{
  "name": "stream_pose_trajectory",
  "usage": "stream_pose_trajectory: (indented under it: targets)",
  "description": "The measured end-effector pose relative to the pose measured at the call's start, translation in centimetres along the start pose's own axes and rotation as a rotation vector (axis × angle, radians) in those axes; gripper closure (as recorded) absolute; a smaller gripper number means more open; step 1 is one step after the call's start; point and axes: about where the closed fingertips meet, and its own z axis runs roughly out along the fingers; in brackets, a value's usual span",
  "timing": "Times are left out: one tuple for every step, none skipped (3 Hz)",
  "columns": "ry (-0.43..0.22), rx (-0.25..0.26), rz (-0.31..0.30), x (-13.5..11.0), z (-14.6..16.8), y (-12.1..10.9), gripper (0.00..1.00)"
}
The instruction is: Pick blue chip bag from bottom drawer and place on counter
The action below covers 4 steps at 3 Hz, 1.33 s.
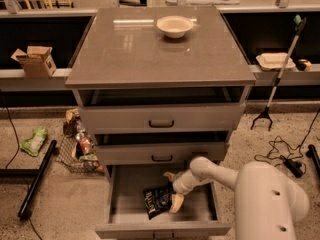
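A grey-brown counter [135, 54] tops a cabinet of three pale grey drawers. A pale bowl [175, 26] sits near the counter's back edge, slightly right of centre.

Below the counter's front edge, the bottom drawer [162, 229] is pulled fully out. The blue chip bag [158, 201] lies flat on the drawer floor, slightly left of centre and towards the drawer front, not on the counter.

The robot's white arm reaches in from beneath the counter's front right corner. The gripper [172, 190] is inside the drawer at the bag's right edge. Its two tan fingers [176, 203] are spread apart, one behind the bag and one at its near right corner. I cannot tell whether they touch it.

On the floor beyond the counter's left edge lie a wire basket [75, 151] of snacks and a green packet [34, 140].
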Motion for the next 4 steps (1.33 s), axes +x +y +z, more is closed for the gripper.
stream_pose_trajectory:
  targets:
    - [-0.014,-0.006,-0.064,0.7,2.0,-1.3,0.00]
    - [-0.015,-0.002,-0.098,1.4,3.8,-2.3,0.00]
    - [-0.004,-0.007,-0.094,2.8,5.4,-2.8,0.18]
    - [0.022,-0.015,-0.079,4.2,6.8,-3.0,0.41]
